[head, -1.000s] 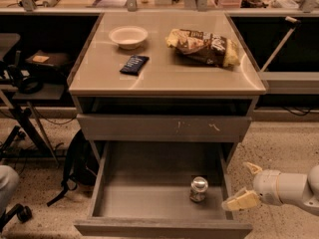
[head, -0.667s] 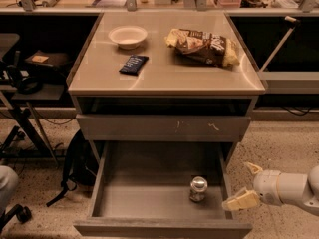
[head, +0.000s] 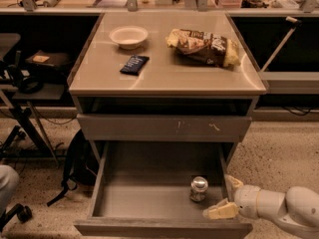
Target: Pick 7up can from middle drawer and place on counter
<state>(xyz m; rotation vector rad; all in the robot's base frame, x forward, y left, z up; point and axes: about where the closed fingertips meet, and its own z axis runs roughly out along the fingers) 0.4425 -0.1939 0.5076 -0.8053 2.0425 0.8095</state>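
7up can (head: 199, 188) stands in the middle drawer (head: 144, 203), label unreadable; tool (head: 219, 195) spread open beside it, arm (head: 294, 210) cut off.

On the bench (head: 164, 78) we find a bowl (head: 128, 36) near the back left corner. A packet (head: 134, 64) lies just before it, closer to the left edge than to the right. A snack bag (head: 203, 46) lies toward the back right corner, well apart from both. Below the front edge we see a shut drawer front (head: 164, 127), and under it the middle drawer (head: 144, 200) stands pulled out. In its right front part the 7up can (head: 198, 188) stands upright. The gripper (head: 227, 197) is just right of the can, at the drawer's right wall, with the jaws apart.
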